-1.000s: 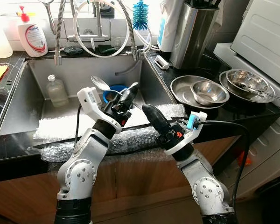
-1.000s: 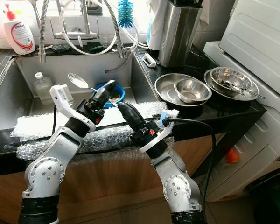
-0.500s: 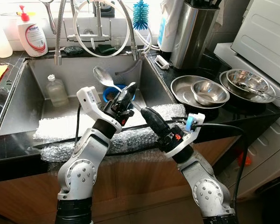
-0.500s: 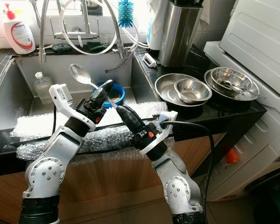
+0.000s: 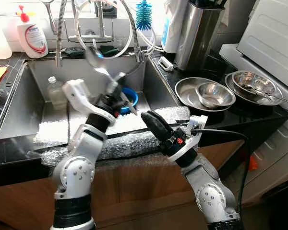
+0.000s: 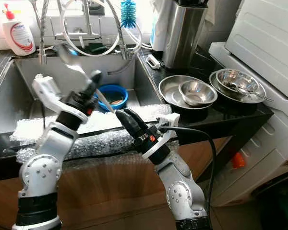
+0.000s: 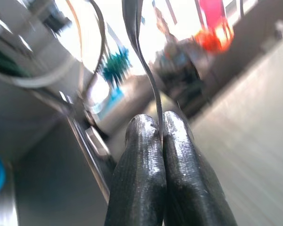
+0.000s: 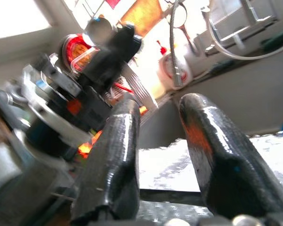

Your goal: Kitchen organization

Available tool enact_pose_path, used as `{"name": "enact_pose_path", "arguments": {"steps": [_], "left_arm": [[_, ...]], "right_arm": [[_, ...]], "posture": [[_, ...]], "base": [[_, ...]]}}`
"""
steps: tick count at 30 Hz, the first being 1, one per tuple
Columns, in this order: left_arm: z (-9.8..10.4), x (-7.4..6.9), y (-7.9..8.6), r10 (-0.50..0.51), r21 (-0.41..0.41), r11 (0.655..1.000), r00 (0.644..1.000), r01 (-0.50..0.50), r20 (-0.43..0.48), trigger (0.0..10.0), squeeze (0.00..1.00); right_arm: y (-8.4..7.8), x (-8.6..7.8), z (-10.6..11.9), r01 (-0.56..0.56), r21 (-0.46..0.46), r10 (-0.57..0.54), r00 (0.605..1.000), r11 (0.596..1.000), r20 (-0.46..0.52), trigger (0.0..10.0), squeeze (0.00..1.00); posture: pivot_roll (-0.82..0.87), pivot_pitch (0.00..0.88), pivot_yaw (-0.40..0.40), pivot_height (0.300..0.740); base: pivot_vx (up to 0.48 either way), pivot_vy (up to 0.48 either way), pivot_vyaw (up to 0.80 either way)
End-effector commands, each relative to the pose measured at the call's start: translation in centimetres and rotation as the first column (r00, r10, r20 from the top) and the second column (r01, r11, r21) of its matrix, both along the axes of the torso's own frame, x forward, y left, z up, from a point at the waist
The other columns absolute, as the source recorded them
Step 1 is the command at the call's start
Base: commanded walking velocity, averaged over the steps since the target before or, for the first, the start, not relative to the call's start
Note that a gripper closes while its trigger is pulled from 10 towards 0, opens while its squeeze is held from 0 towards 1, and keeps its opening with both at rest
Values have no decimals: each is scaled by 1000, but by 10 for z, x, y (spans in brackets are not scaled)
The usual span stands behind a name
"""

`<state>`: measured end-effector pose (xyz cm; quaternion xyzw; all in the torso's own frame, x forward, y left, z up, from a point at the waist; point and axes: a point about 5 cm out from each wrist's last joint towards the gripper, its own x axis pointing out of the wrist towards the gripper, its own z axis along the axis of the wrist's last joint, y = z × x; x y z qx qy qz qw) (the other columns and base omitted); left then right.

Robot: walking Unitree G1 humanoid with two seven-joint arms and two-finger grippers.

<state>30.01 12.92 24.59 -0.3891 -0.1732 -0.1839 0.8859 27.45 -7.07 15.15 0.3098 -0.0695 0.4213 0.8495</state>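
Spoon (image 5: 97,60), a thin polished-metal one with a gently curved handle, is being held up over the steel sink (image 5: 19,103), its bowl blurred and raised toward the coiled tap hose (image 5: 127,21). Its long axis is running up and away from the robot, bowl end high, handle end down between the fingers. The left gripper (image 5: 116,85) is pinching that handle with its two glossy black fingers (image 7: 141,155) pressed together on it. Compared with half a second ago, the left arm is swinging leftward and upward, the spoon bowl now sitting higher, near the tap.

Nearest the robot, the right gripper (image 5: 151,122) is hovering over the crinkled bubble wrap (image 5: 129,139) draped on the dark counter edge, its rounded fingers (image 8: 113,155) spread apart and holding nothing; it is sitting slightly lower and closer than before.

Beyond, a round blue bowl (image 5: 130,97) is lying in the sink. Farther right, nested shiny steel bowls (image 5: 205,93) are resting on the black counter, with a tall brushed-metal knife block (image 5: 198,33) behind.
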Motion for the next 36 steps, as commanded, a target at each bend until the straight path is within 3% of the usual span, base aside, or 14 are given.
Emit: {"name": "enact_pose_path", "arguments": {"steps": [1, 2, 3, 6, 7, 9, 10, 12, 15, 16, 17, 22, 26, 36], "left_arm": [[9, 5, 9, 107, 2, 994, 994, -107, 16, 0, 0], [9, 5, 9, 107, 2, 994, 994, -107, 16, 0, 0], [14, 6, 16, 183, 6, 983, 983, -183, 27, 0, 0], [18, 7, 25, 273, 0, 962, 962, -273, 30, 0, 0], [17, 9, 31, 361, 86, 928, 932, -363, 44, 9255, 0], [17, 11, 34, 458, 247, 846, 881, -473, 116, 10000, 0], [15, 12, 33, 491, 353, 773, 850, -526, 191, 10000, 0], [13, 13, 31, 495, 396, 740, 839, -544, 226, 10000, 0], [5, 16, 23, 484, 523, 646, 828, -556, 283, 10000, 0], [-6, 20, 18, 471, 625, 545, 821, -558, 323, 10000, 0], [-11, 22, 17, 466, 655, 507, 817, -560, 338, 10000, 0], [-34, 25, 18, 468, 701, 460, 820, -545, 330, 10000, 0], [-40, 28, 20, 470, 722, 434, 819, -538, 329, 10000, 0], [-52, 49, 36, 558, 721, 434, 789, -541, 256, 10000, 0]], "right_arm": [[0, 5, 5, 73, -110, -68, 996, 991, 57, 10000, 329], [0, 5, 5, 73, -110, -68, 996, 991, 57, 10000, 329], [0, 7, 7, 118, -161, -105, 991, 980, 89, 10000, 0], [-2, 10, 11, 173, -192, -151, 981, 966, 125, 10000, 0], [-5, 13, 14, 227, -219, -197, 969, 949, 152, 10000, 0], [-10, 19, 19, 326, -271, -272, 937, 906, 219, 10000, 0], [-14, 22, 23, 401, -306, -321, 905, 864, 279, 10000, 0], [-17, 25, 24, 450, -324, -359, 883, 832, 302, 10000, 0], [-26, 26, 30, 568, -343, -433, 810, 748, 396, 10000, 0], [-32, 27, 28, 606, -330, -487, 788, 724, 376, 10000, 0], [-34, 27, 27, 618, -323, -509, 780, 716, 365, 10000, 0], [-50, 20, 14, 690, -357, -563, 722, 629, 403, 10000, 0], [-54, 14, 5, 695, -371, -574, 718, 616, 393, 10000, 0], [-56, 0, -11, 708, -390, -606, 706, 589, 366, 10000, 0]], "posture": [[20, 0, -87, 740], [20, 0, -87, 740], [19, 0, -88, 740], [20, 0, -88, 740], [22, 0, -88, 740], [14, 0, -87, 740], [14, 0, -86, 740], [15, 0, -87, 740], [15, 0, -86, 740], [12, 0, -84, 740], [12, 0, -84, 740], [3, 0, -78, 740], [-7, 0, -72, 740], [-19, 0, -62, 740]], "base": [[0, 0, 0], [0, 0, 0], [0, 0, 0], [0, 0, 0], [0, 0, 0], [0, 0, 0], [0, 0, 0], [0, 0, 0], [0, 0, 0], [0, 0, 0], [0, 0, 0], [0, 0, 0], [0, 0, 0], [0, 0, 0]]}}
